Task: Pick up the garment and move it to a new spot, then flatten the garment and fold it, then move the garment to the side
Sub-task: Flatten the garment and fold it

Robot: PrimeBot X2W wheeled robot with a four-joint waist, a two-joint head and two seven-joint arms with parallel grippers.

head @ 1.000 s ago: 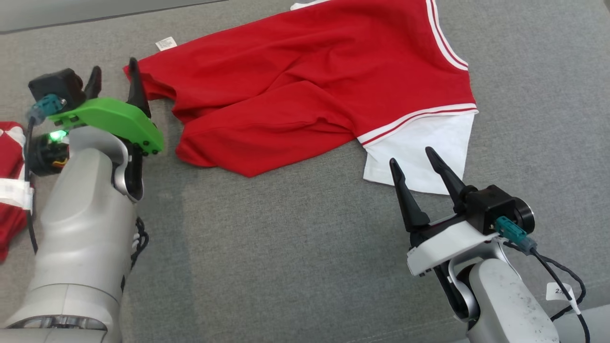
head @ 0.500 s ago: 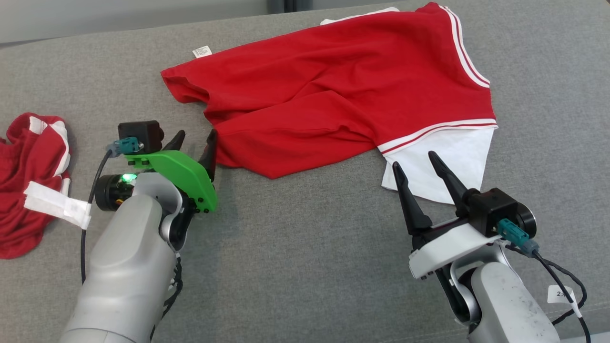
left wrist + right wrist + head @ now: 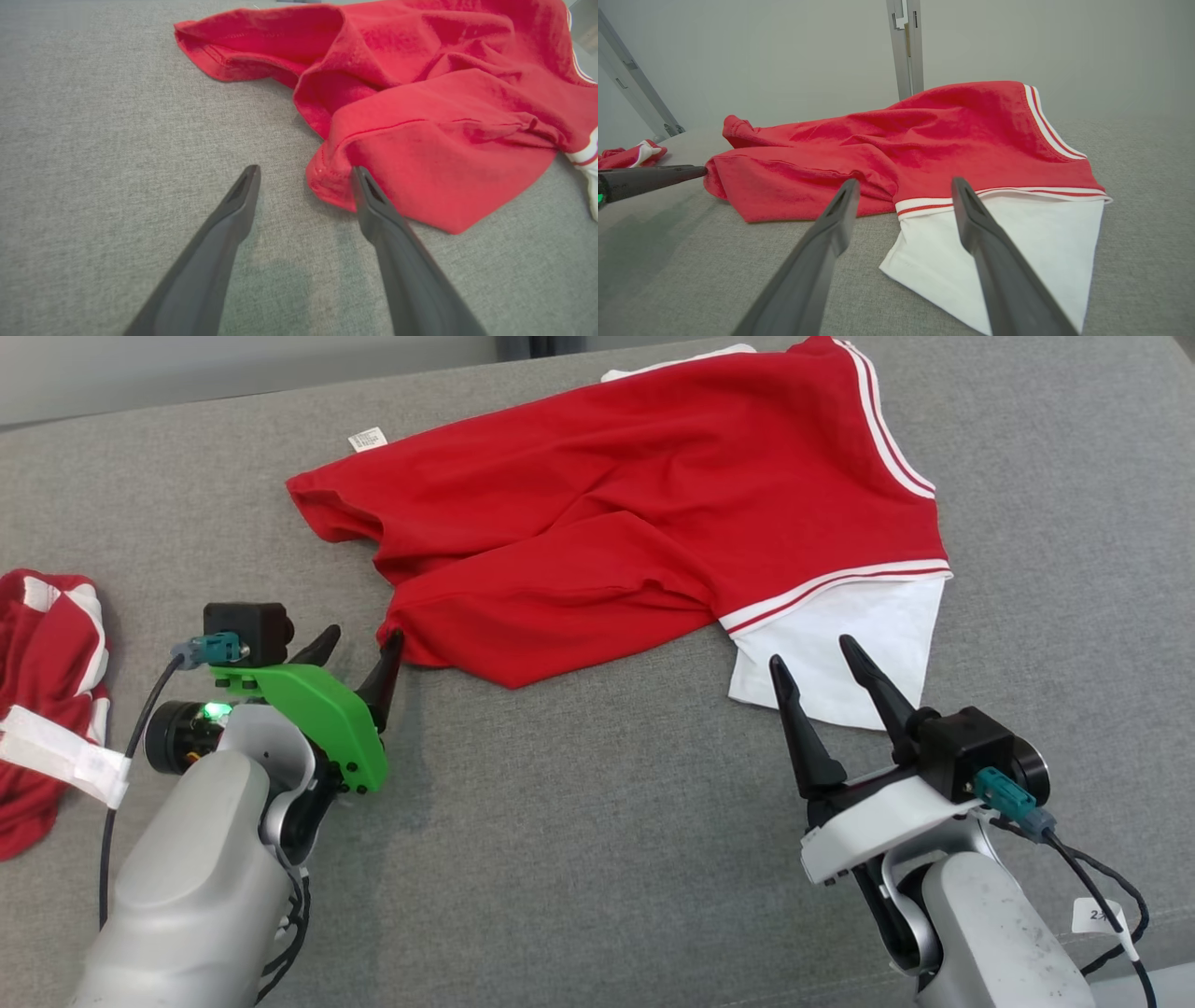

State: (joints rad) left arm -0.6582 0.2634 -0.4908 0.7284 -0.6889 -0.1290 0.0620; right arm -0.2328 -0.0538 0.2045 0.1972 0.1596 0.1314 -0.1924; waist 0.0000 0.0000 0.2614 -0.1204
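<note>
— Looking nearest first: what has the left gripper (image 3: 364, 635) done?

— It has come away from the upper-left hem corner it stood by a second ago. Now it sits at the lower left of the head view, fingers spread and empty. Its right fingertip is at the near folded corner of the red garment (image 3: 635, 523), touching it or just beside it. In the left wrist view that corner pokes in between the two fingers.

— And the right gripper (image 3: 810, 651)?

— It stays at the lower right, fingers released and holding nothing. The tips hover at the near edge of the white sleeve (image 3: 859, 625).

— Has the garment itself shifted?

— I'd say not. The whole picture has slid, so the camera has moved. The garment keeps the same rumpled, half-doubled shape on the grey table (image 3: 579, 821), running from the upper left to the right of the frame. Its label (image 3: 367, 439) is at the upper left edge.

— Anything else further off?

— A second garment (image 3: 47, 644), red and white, is bunched at the far left edge, well apart.

— So where does the task stand?

— Each gripper now faces a near corner, so the pick-up looks about to start. Nothing is lifted yet, and the flattening, folding and setting aside all remain.
</note>
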